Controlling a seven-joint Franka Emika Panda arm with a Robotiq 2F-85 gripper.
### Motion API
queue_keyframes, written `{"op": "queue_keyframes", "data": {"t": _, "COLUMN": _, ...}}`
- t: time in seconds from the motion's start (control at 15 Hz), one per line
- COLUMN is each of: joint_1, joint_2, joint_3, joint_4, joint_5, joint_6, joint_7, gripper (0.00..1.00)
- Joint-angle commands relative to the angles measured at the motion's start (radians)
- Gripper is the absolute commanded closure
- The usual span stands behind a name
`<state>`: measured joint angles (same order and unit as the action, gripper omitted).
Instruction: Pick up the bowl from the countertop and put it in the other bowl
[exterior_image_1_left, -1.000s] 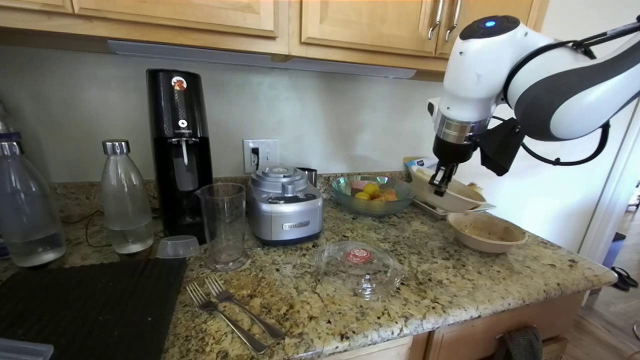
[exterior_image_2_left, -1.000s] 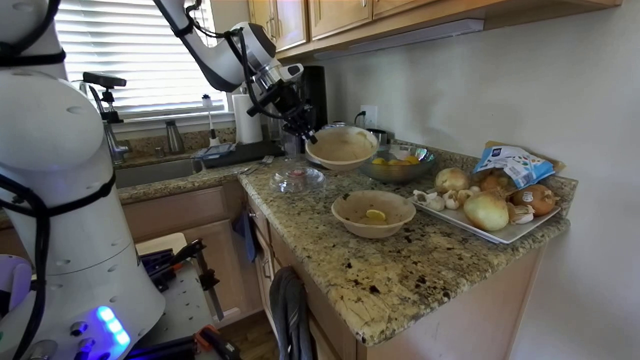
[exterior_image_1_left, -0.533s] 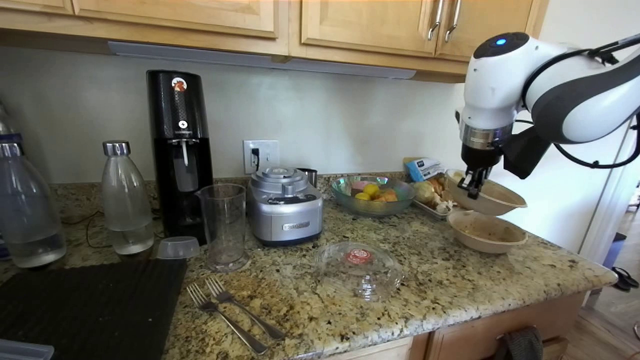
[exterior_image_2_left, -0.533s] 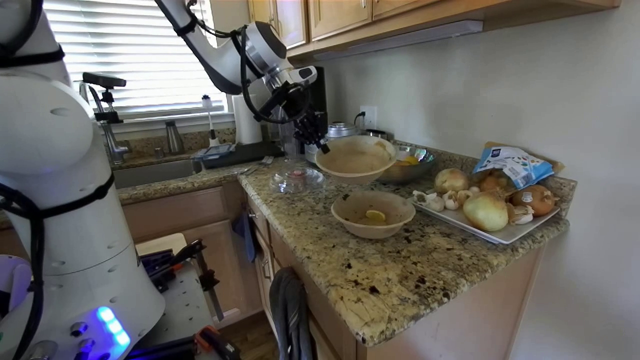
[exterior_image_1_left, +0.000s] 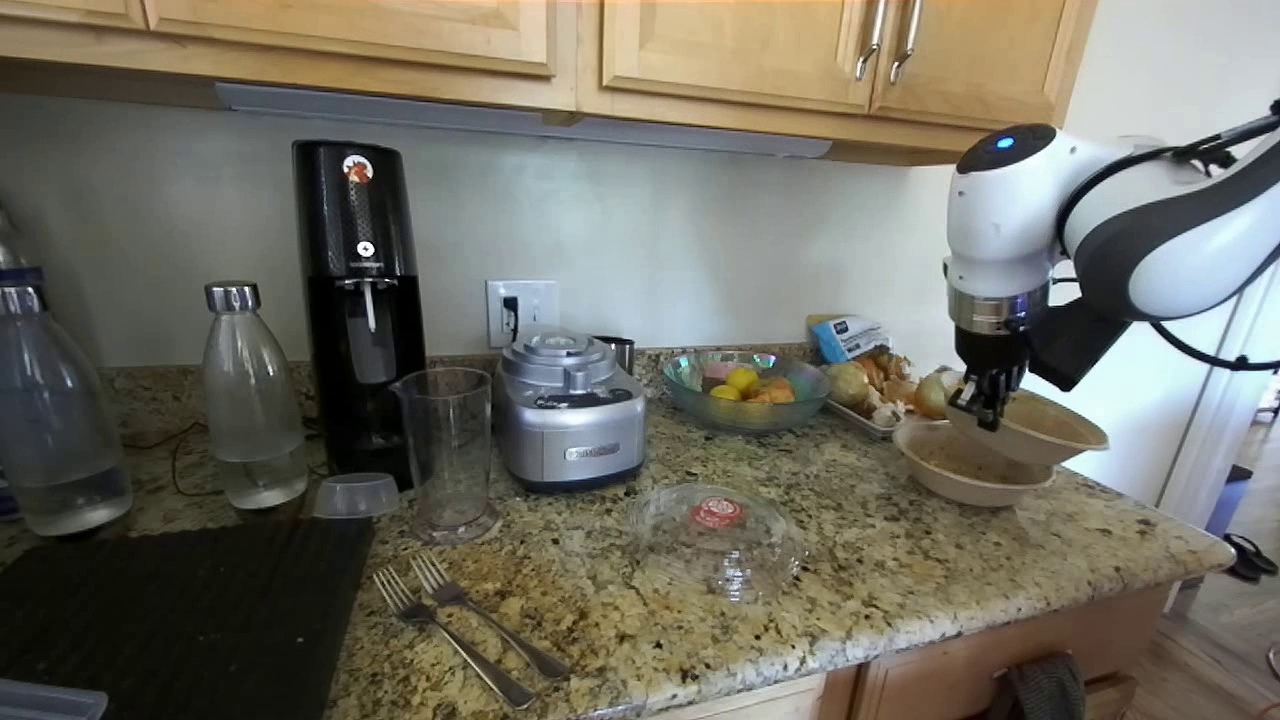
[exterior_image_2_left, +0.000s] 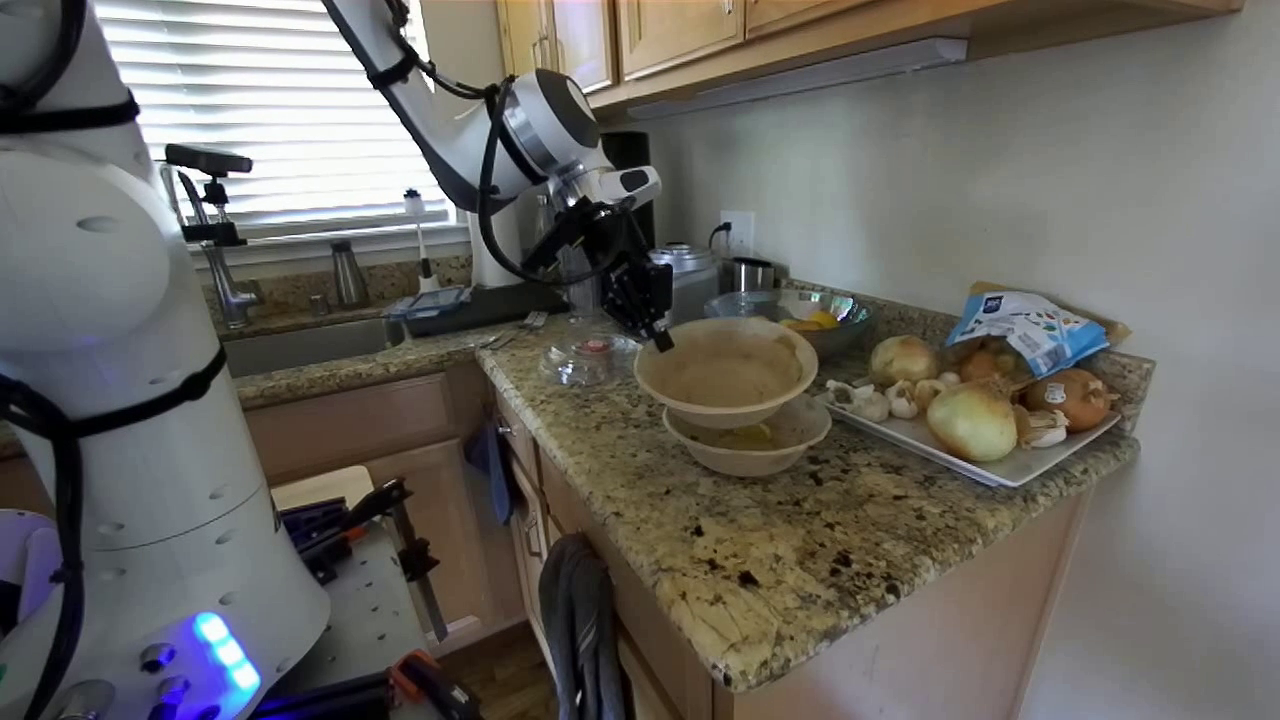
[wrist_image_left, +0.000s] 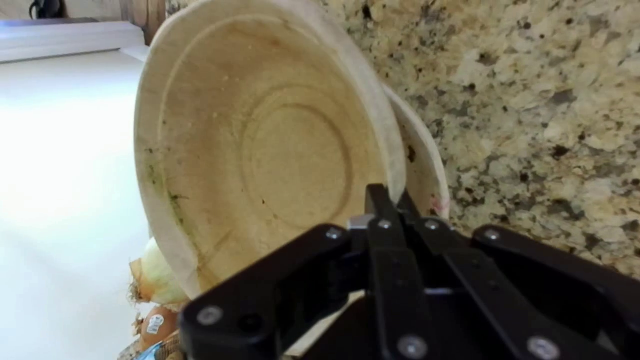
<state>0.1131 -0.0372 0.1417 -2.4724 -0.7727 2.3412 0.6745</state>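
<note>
Tilted beige bowl (wrist_image_left: 295, 162), pale interior, ringed base, green flecks; tool (wrist_image_left: 393, 197) clamped on its rim

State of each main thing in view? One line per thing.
gripper: shut on rim of upper bowl
upper bowl: tilted above lower bowl, contact unclear
lower bowl: upright on counter, yellow piece inside
glass bowl: upright, holding fruit
pitcher: upright, lidless
forks: lying side by side
cupboard doors: shut
plug: in outlet
</note>
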Motion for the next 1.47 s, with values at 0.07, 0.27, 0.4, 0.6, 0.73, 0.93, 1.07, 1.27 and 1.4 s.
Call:
{"op": "queue_keyframes", "data": {"t": 0.07, "joint_1": -0.006, "joint_2": 0.057, "joint_3": -0.018, "joint_4": -0.003, "joint_5": -0.039, "joint_6": 0.053, "joint_7": 0.062, "gripper": 0.96}}
{"op": "queue_keyframes", "data": {"t": 0.27, "joint_1": 0.001, "joint_2": 0.095, "joint_3": -0.025, "joint_4": 0.011, "joint_5": -0.056, "joint_6": 0.065, "joint_7": 0.064, "gripper": 0.97}}
{"op": "queue_keyframes", "data": {"t": 0.4, "joint_1": 0.003, "joint_2": 0.115, "joint_3": -0.03, "joint_4": 0.023, "joint_5": -0.071, "joint_6": 0.066, "joint_7": 0.064, "gripper": 0.96}}
{"op": "queue_keyframes", "data": {"t": 0.6, "joint_1": 0.007, "joint_2": 0.144, "joint_3": -0.038, "joint_4": 0.05, "joint_5": -0.086, "joint_6": 0.068, "joint_7": 0.06, "gripper": 0.96}}
{"op": "queue_keyframes", "data": {"t": 0.73, "joint_1": 0.011, "joint_2": 0.164, "joint_3": -0.04, "joint_4": 0.073, "joint_5": -0.096, "joint_6": 0.063, "joint_7": 0.055, "gripper": 0.96}}
{"op": "queue_keyframes", "data": {"t": 0.93, "joint_1": 0.017, "joint_2": 0.198, "joint_3": -0.042, "joint_4": 0.108, "joint_5": -0.097, "joint_6": 0.065, "joint_7": 0.043, "gripper": 0.96}}
{"op": "queue_keyframes", "data": {"t": 1.07, "joint_1": 0.023, "joint_2": 0.22, "joint_3": -0.041, "joint_4": 0.125, "joint_5": -0.09, "joint_6": 0.069, "joint_7": 0.039, "gripper": 0.96}}
{"op": "queue_keyframes", "data": {"t": 1.27, "joint_1": 0.033, "joint_2": 0.248, "joint_3": -0.042, "joint_4": 0.145, "joint_5": -0.085, "joint_6": 0.074, "joint_7": 0.038, "gripper": 0.96}}
{"op": "queue_keyframes", "data": {"t": 1.4, "joint_1": 0.038, "joint_2": 0.258, "joint_3": -0.043, "joint_4": 0.152, "joint_5": -0.076, "joint_6": 0.068, "joint_7": 0.031, "gripper": 0.96}}
